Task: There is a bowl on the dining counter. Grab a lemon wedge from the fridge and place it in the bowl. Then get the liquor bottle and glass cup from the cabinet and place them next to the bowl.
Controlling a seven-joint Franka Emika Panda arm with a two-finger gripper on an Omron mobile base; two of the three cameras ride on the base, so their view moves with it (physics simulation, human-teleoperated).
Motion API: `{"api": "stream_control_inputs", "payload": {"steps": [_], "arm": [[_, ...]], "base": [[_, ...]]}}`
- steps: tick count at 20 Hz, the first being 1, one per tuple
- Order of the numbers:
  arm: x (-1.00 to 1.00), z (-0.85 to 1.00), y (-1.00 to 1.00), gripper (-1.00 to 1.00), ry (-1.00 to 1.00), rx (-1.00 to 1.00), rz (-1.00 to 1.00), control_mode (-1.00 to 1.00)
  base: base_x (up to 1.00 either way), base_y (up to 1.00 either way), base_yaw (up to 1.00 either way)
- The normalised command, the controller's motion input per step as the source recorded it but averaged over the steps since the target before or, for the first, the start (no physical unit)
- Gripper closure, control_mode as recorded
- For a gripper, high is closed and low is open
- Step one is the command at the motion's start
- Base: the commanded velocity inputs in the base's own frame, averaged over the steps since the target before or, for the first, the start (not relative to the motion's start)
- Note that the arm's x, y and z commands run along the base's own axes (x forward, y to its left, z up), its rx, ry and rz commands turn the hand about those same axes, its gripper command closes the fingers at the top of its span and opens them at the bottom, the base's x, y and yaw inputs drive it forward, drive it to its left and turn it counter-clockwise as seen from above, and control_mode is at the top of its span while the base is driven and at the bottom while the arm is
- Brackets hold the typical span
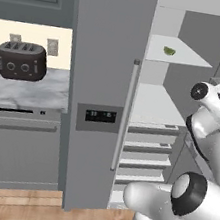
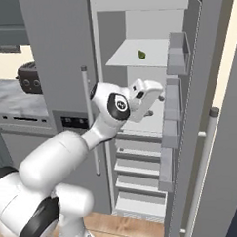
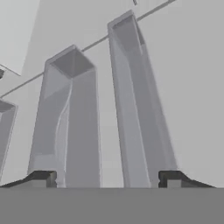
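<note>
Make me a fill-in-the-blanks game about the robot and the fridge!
1. The fridge's right door is swung ____.
2. The lemon wedge lies on the ____ shelf inside.
3. The claw holds nothing, and its two fingers are spread ____.
4. On the marble worktop left of the fridge sits a dark ____.

Missing words: open; top; apart; toaster

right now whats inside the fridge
The fridge has its right door swung open. A lemon wedge lies alone on the upper shelf. The shelf below looks bare, with drawers beneath. The closed left door hides that half; drawer contents are hidden.
</note>
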Motion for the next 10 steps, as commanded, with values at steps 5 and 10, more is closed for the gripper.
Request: {"api": "stream_control_inputs", "payload": {"steps": [5,10], "arm": [[-0.97,-0.01,0.23,-1.0,-0.14,0.11,0.22,-1.0],[-0.68,0.0,0.64,-1.0,-0.08,0.25,0.15,-1.0]], "base": [[0.0,0.0,0.0],[0.0,0.0,0.0]]}}
